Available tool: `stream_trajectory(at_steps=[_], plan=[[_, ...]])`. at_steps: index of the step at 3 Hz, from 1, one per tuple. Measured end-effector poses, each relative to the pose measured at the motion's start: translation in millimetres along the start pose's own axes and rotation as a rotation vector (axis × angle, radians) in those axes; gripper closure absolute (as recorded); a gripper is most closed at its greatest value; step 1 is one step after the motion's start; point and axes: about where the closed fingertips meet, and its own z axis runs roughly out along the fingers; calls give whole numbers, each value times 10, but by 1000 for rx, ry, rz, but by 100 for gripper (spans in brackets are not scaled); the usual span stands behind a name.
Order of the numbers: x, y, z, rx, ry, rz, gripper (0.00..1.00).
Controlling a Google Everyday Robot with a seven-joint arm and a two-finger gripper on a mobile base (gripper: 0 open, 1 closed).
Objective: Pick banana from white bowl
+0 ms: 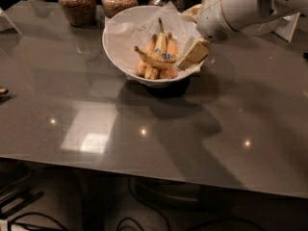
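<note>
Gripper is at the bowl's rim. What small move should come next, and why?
Probably ease the gripper inward and down toward the banana. It hangs at the rim of the white bowl on the picture's right, beside the banana's near end but not yet around it. The banana lies crosswise atop the bunch.

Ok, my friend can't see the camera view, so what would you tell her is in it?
The robot's gripper hangs at the right rim of a white bowl, close beside the banana, which lies across a bunch of shorter bananas inside. The bowl sits on a shiny grey table, with jars of brown grains behind it.
</note>
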Motion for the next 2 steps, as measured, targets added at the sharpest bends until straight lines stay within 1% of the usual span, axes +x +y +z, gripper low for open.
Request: stream_trajectory(at_steps=[1,2], plan=[[-77,-49,206,-17,-31,-6,33],[-58,-9,341,-42,-37,4,31]])
